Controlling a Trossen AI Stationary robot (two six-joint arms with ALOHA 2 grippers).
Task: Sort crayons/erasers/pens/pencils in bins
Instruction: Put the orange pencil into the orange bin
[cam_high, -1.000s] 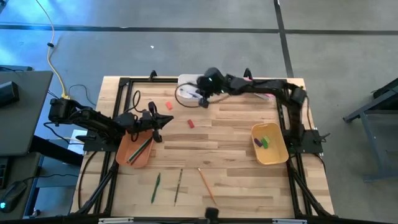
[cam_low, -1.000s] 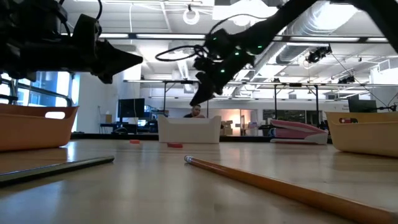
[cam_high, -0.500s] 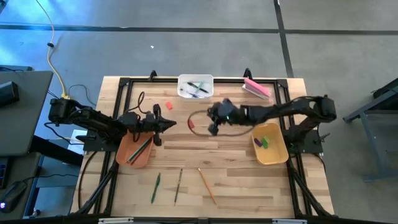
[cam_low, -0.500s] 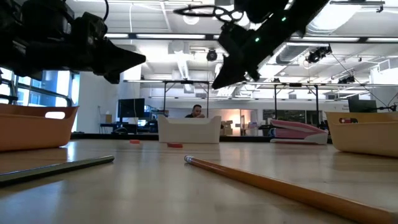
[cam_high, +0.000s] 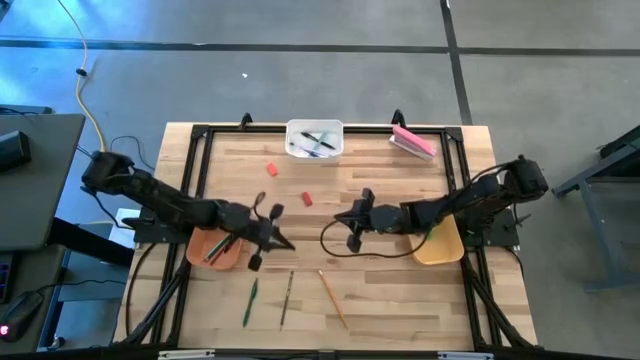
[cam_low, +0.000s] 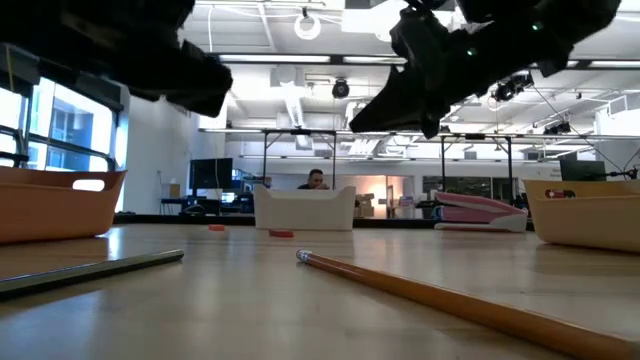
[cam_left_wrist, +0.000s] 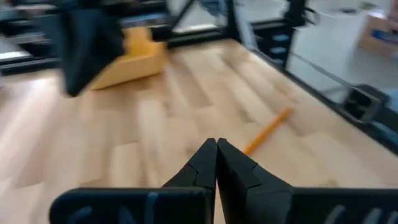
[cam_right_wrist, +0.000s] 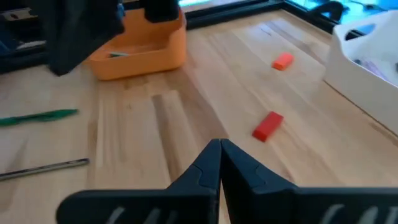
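On the pale wooden slatted table (cam_high: 380, 280) the left gripper (cam_high: 285, 243) hangs just off the near corner of the orange-brown plastic bin (cam_high: 213, 246), its two dark fingers pressed together and holding nothing; that bin already carries a couple of thin sticks. The right gripper (cam_high: 343, 219) sits mid-table, reaching in from the mustard yellow bin (cam_high: 440, 245), which the right arm partly covers; its fingers are likewise pressed together and empty. Between the two grippers and the near edge lie a green pen and two loose pencils: a thin brown one (cam_high: 287, 297) and an orange one (cam_high: 331, 297). Two short red erasers (cam_high: 307, 199) rest on bare wood beyond the grippers, toward the white plastic bin (cam_high: 315, 139) with pens in it at the far edge, and a pink block (cam_high: 413, 142) lies beside that bin. The right wrist view shows both red pieces and the green pen clearly, with the orange-brown bin behind; the left wrist view picks up only the orange pencil and the yellow bin. From table height the orange pencil runs across the foreground, and a person (cam_low: 316, 180) appears far behind the white bin.
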